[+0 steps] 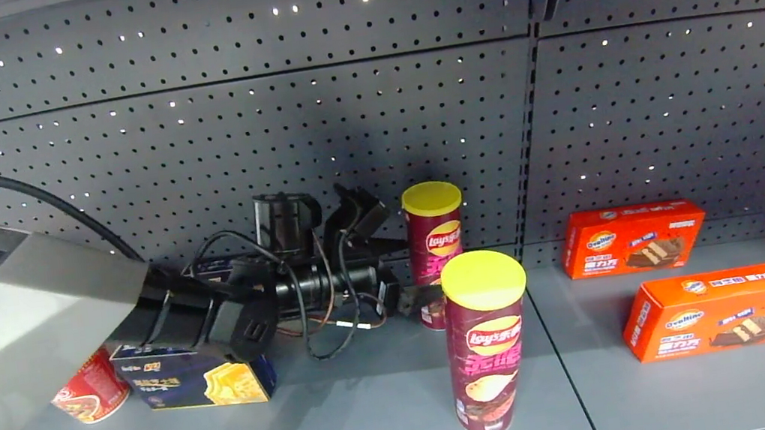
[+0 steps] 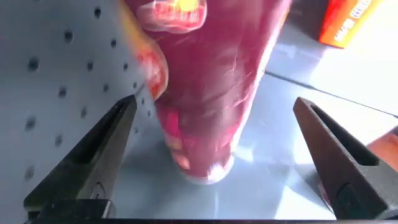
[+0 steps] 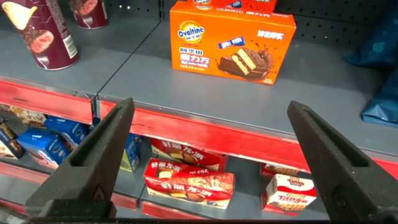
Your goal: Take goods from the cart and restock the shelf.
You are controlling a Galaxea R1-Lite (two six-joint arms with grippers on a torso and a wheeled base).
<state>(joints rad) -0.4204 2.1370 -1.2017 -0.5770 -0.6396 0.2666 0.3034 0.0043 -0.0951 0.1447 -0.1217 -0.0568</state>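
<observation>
Two purple chips cans with yellow lids stand on the grey shelf (image 1: 382, 412). My left arm stretches across the shelf to the rear can (image 1: 435, 233), and my left gripper (image 1: 416, 299) is at its lower part. In the left wrist view the left gripper (image 2: 214, 155) is open, with the rear can (image 2: 205, 93) standing between its spread fingers (image 2: 93, 168) without being clamped. The front can (image 1: 490, 339) stands free near the shelf edge. My right gripper (image 3: 214, 162) is open and holds nothing, in front of the shelf edge (image 3: 205, 127) below an orange box (image 3: 230, 40).
Two orange boxes (image 1: 632, 238) (image 1: 719, 310) lie on the right shelf bay. A blue box (image 1: 198, 375) and a red cup (image 1: 90, 391) sit under my left arm. The pegboard back wall (image 1: 370, 133) is close behind. Red boxes (image 3: 189, 180) and blue boxes (image 3: 43, 143) fill the lower shelf.
</observation>
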